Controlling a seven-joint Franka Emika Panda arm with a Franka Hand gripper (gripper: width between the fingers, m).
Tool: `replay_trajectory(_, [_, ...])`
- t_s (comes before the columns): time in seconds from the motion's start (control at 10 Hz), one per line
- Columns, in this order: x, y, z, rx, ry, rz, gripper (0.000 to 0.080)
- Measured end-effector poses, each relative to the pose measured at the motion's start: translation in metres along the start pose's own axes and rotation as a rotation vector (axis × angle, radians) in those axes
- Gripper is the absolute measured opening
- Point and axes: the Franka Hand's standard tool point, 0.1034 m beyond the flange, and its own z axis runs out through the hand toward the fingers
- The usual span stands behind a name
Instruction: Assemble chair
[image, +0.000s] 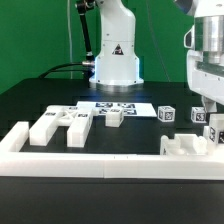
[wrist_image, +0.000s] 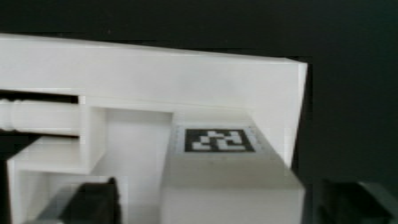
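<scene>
A black table (image: 35, 98) before a green backdrop (image: 30, 40) carries white chair pieces (image: 62, 125). The gripper (wrist_image: 226, 205) hangs with its jaws wide apart, straddling a tagged chair piece (wrist_image: 196, 90) just beneath it.

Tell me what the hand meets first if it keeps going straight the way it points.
Most likely the tagged white chair piece. In the wrist view it fills the space right ahead of the open hand, between the fingers. How near it is cannot be told.
</scene>
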Motion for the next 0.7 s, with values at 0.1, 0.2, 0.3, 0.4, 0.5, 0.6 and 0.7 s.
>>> replay_trajectory(0.1, [0.0,0.0,0.0,0.002,0.002,-0.136,0.0603])
replay_trajectory(0.2, [-0.001,0.0,0.0,0.002,0.002,-0.24,0.0639])
replay_trajectory(0.3, [-0.006,0.0,0.0,0.003,-0.001,-0.358,0.0647])
replay_trajectory(0.4, [-0.007,-0.001,0.0,0.006,-0.001,-0.472,0.0647])
replay_trajectory(0.5, [-0.008,-0.001,0.0,0.007,-0.002,-0.603,0.0649])
replay_trajectory(0.6, [-0.011,-0.001,0.0,0.007,-0.003,-0.71,0.0649])
replay_trajectory(0.7, [-0.013,-0.001,0.001,0.008,-0.004,-0.807,0.0649])
